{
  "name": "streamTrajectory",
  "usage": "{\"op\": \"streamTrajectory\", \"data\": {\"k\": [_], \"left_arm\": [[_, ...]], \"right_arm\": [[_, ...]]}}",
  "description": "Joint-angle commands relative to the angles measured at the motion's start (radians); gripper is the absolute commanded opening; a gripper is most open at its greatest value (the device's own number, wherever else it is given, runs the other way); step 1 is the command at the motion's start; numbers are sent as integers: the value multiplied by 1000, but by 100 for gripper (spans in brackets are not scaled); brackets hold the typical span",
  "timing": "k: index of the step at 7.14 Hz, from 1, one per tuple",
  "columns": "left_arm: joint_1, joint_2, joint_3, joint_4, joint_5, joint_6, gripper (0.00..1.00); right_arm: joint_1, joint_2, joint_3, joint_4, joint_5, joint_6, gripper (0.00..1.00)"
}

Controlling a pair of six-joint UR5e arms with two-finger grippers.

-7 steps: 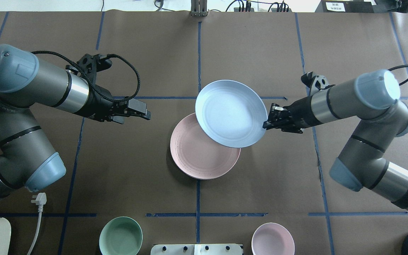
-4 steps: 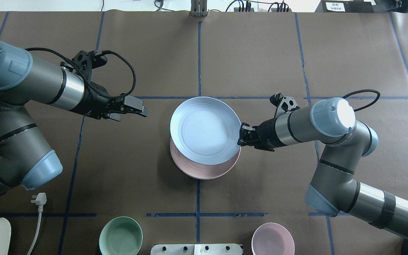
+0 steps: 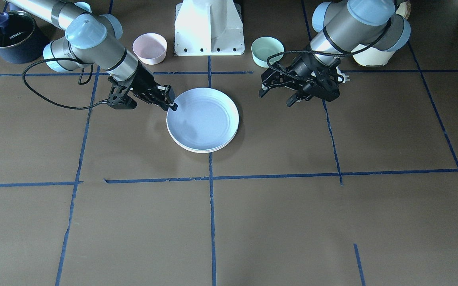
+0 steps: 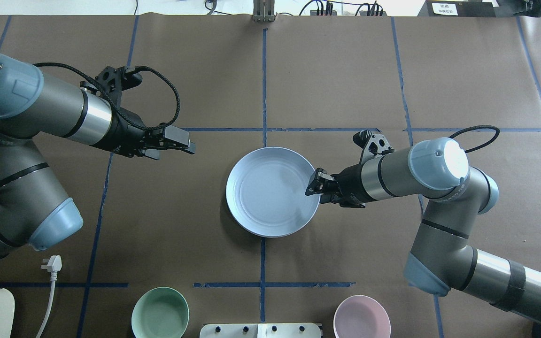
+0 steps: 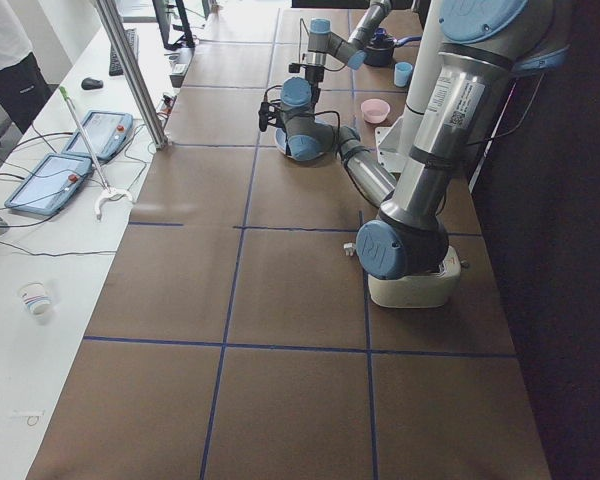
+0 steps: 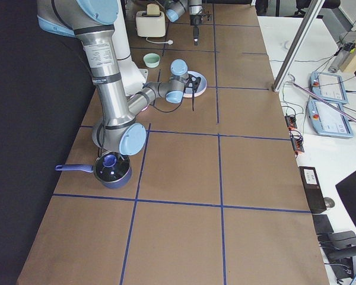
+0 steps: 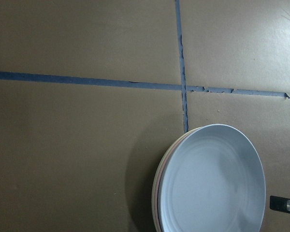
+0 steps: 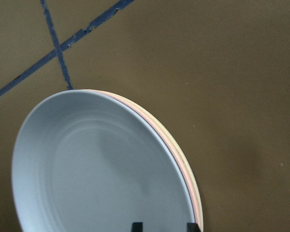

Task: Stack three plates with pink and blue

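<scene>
The light blue plate [image 4: 270, 192] lies on top of the stack at the table's middle. The pale pink plate's rim [image 8: 130, 103] and the cream plate's rim [image 8: 186, 166] show as thin edges under it in the right wrist view. The stack also shows in the front view [image 3: 202, 119] and the left wrist view [image 7: 212, 183]. My right gripper [image 4: 312, 186] is at the blue plate's right rim. Its fingertips [image 8: 137, 226] stand apart, one over the plate and one by the rim, so it is open. My left gripper [image 4: 188, 143] hovers to the stack's left, open and empty.
A mint-green bowl [image 4: 160, 313] and a small pink bowl [image 4: 362, 317] stand near the robot's base. A white plug and cable [image 4: 50, 265] lie at the near left. A dark pot [image 3: 8, 35] stands beyond my right arm.
My right arm has brought the blue plate down and left onto the pink plate, which it now covers. The left gripper has drawn back slightly.
</scene>
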Motion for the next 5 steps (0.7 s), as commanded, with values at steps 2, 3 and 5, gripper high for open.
{"op": "streamTrajectory", "data": {"k": [2, 3, 5], "left_arm": [[-150, 57, 18, -3, -152, 34, 100], [-246, 109, 21, 0, -254, 151, 100], [-433, 228, 25, 4, -320, 406, 100]], "right_arm": [[192, -258, 165, 5, 135, -14, 100], [357, -330, 155, 2, 277, -137, 100], [594, -414, 28, -4, 414, -548, 100]]}}
